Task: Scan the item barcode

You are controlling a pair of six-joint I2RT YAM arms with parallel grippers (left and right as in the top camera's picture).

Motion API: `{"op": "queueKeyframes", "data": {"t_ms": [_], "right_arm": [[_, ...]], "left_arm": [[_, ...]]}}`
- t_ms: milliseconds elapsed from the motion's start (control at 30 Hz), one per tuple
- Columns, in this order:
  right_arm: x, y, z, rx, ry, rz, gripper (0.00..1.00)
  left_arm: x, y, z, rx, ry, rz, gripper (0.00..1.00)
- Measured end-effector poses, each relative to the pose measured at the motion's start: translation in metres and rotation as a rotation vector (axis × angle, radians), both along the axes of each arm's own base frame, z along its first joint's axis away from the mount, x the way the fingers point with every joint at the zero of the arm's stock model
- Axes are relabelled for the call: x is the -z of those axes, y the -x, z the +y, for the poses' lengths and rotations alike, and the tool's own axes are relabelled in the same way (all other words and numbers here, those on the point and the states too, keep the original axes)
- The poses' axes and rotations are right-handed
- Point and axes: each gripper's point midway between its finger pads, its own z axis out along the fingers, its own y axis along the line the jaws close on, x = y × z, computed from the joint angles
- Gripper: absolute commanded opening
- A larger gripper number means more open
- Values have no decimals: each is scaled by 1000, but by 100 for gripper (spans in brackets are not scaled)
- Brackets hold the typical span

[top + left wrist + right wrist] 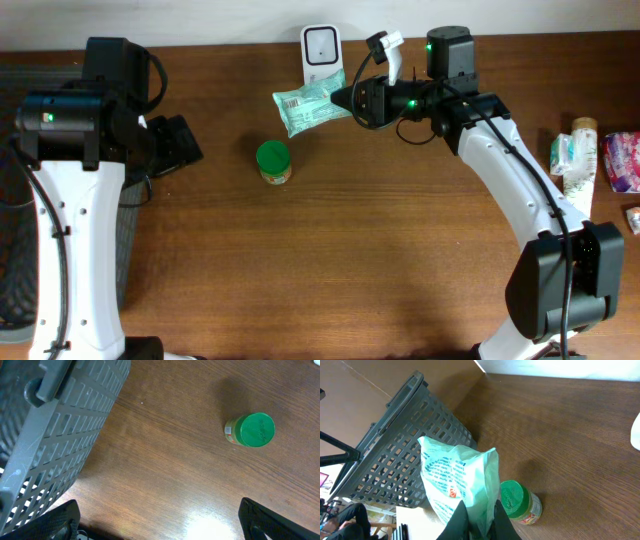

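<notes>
The right gripper is clamped on one end of the pale green packet, its fingers pinching the crimped plastic. The packet hangs clear of the table. Seen from overhead, the packet's long axis runs away from the fingertips toward the left arm's side, slightly slanted. It sits just in front of the white scanner, and its far edge overlaps the scanner's base in that view. The coming move seems to turn on that relation: the packet is already at the scanner, so what remains is likely to carry it away to the right and let it go. I cannot tell which face carries the barcode.

Further in front of the scanner, and a little toward the left arm, the green-lidded jar stands on the wood, apart from the packet. The left gripper is well off to that side of the scanner with its fingers spread wide and nothing between them. Beyond it is the grey basket. The right arm is plainly the nearer one.
</notes>
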Motion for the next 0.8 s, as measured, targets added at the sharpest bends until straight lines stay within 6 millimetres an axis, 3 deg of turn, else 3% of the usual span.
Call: {"op": "queueKeyframes", "data": {"t_ms": [333,400,500,633,700,733,800], "right_arm": [[3,2,0,0,4,19,4],[10,3,-3,18,24,55,4],[39,1,-19,131,143,162,4],[98,-2,-77,413,486,294,4],[122,8,-125,569,735,348,4],[126,10,-140,616,804,353,4],[132,29,-187,753,1043,393,4]], "left_arm": [[0,0,0,0,0,0,99],[0,0,0,0,0,0,99],[0,0,0,0,0,1,99],[0,0,0,0,0,1,99],[0,0,0,0,0,0,99],[0,0,0,0,0,0,99],[0,0,0,0,0,1,99]]}}
